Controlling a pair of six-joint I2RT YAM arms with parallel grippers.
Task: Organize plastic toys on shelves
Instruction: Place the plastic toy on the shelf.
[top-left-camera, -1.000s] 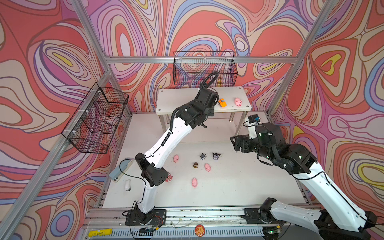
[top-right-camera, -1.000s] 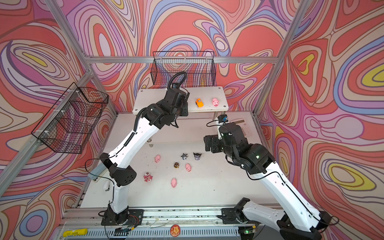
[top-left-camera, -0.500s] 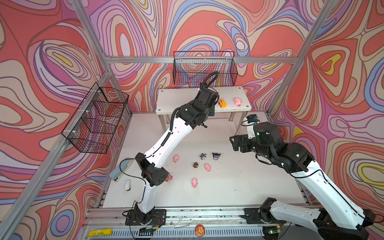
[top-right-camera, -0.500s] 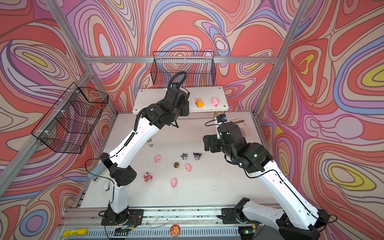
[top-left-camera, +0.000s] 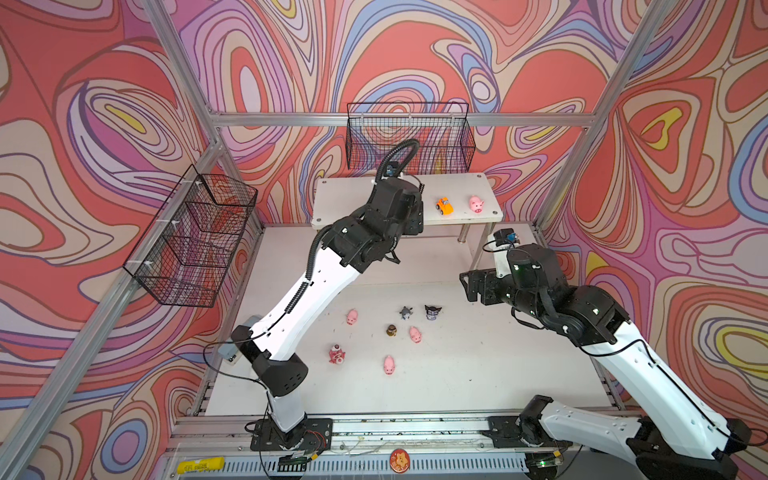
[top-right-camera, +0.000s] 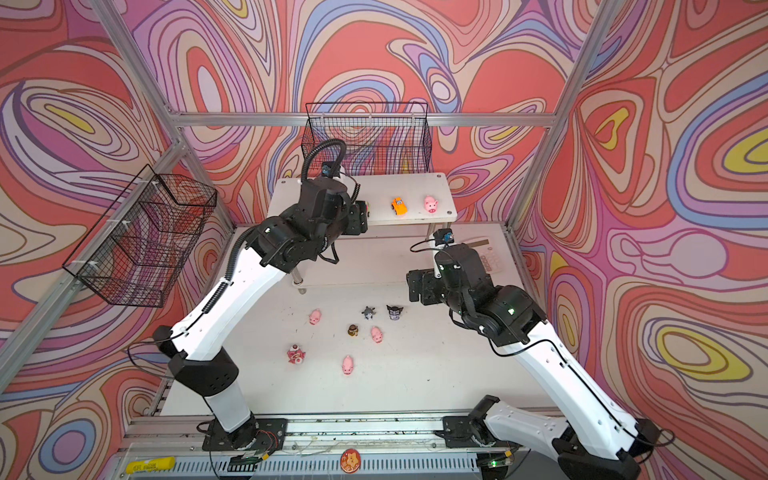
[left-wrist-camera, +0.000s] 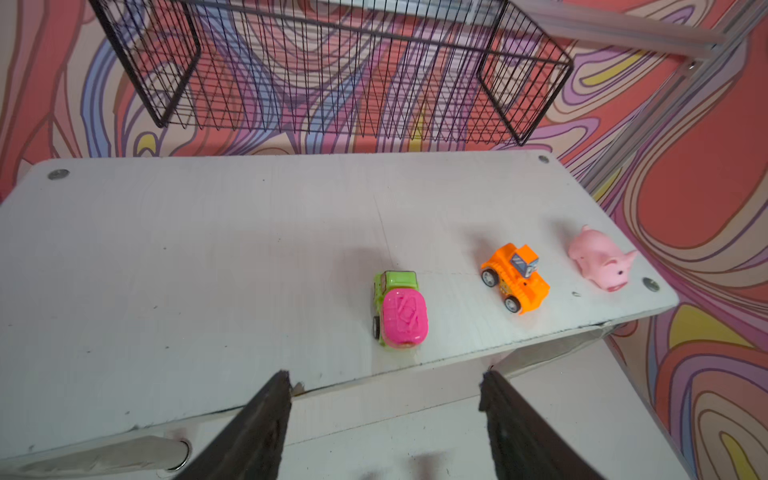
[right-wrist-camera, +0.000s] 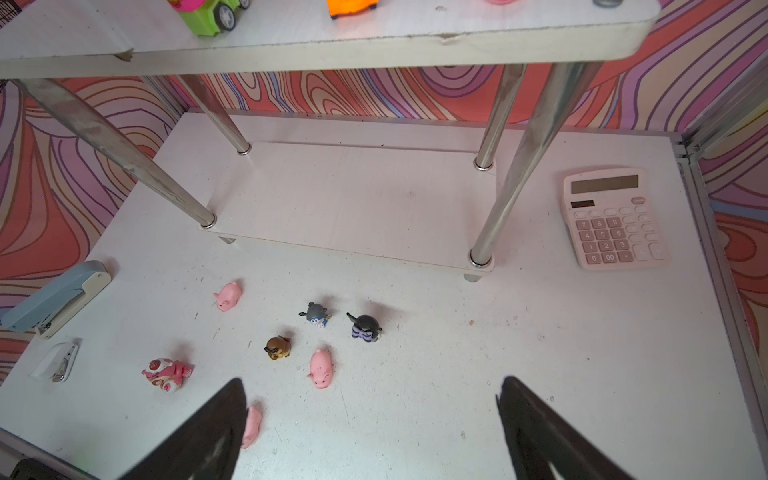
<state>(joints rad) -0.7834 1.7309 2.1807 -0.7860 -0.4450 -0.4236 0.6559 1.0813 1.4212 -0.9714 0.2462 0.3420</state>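
Note:
My left gripper (left-wrist-camera: 384, 376) is open just off the front edge of the shelves' top board (left-wrist-camera: 208, 249). The pink-green car (left-wrist-camera: 399, 309) stands free on that board, ahead of the fingers. The orange car (left-wrist-camera: 515, 278) and a pink pig (left-wrist-camera: 602, 262) stand further along it. The lower board (right-wrist-camera: 353, 199) is bare. My right gripper (right-wrist-camera: 371, 381) hangs open above the table with nothing between its fingers. Below it lie three pigs (right-wrist-camera: 321, 368) (right-wrist-camera: 227, 295) (right-wrist-camera: 251, 426), a brown figurine (right-wrist-camera: 277, 347), a grey one (right-wrist-camera: 316, 313), a dark horned one (right-wrist-camera: 365, 327) and the pink bear (right-wrist-camera: 166, 373).
A pink-keyed calculator (right-wrist-camera: 615, 218) lies to the right of the shelves. A grey stapler (right-wrist-camera: 54, 297) and a small white tool (right-wrist-camera: 58, 361) sit at the table's left edge. Black wire baskets hang on the back wall (top-left-camera: 409, 137) and the left wall (top-left-camera: 191, 241).
My left gripper has opened and let go of the pink-green car, which now rests on the top board. The right arm has stayed in place, still open.

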